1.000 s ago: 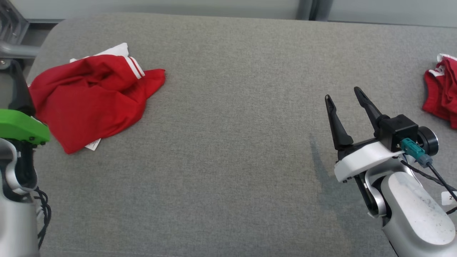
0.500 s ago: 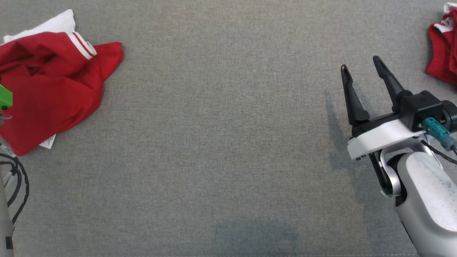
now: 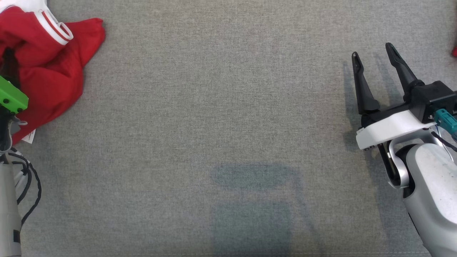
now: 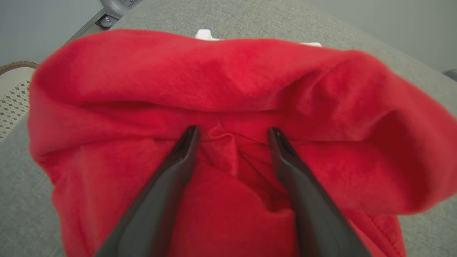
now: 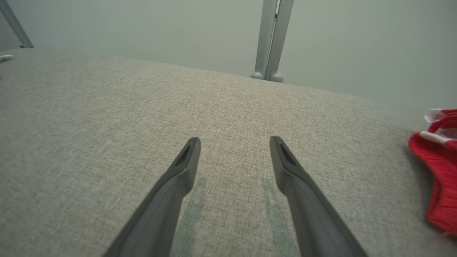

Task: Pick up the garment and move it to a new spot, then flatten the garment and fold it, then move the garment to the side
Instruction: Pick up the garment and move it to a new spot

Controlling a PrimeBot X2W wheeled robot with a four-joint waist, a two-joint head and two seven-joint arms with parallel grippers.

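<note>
The garment (image 3: 46, 71) is a crumpled red piece with white striped trim, lying on the grey padded table (image 3: 228, 107) at the far left. In the left wrist view my left gripper (image 4: 232, 132) is open and pressed down into the garment (image 4: 228, 78), its fingertips either side of a small raised fold. The left arm's green wrist mount (image 3: 10, 100) shows at the left edge of the head view. My right gripper (image 3: 372, 50) stands open and empty over bare cloth at the right, fingers (image 5: 178, 178) spread above the table.
A second red and white garment (image 5: 439, 160) lies to the right of my right gripper, a sliver of it (image 3: 455, 51) at the head view's right edge. A metal post (image 5: 271, 39) stands behind the table's far edge. My shadow (image 3: 253, 200) falls on the near middle.
The head camera has dipped, so the whole picture has shifted up and spread outward. My left gripper has come in over the garment. The right gripper has moved lower and across, still open.
</note>
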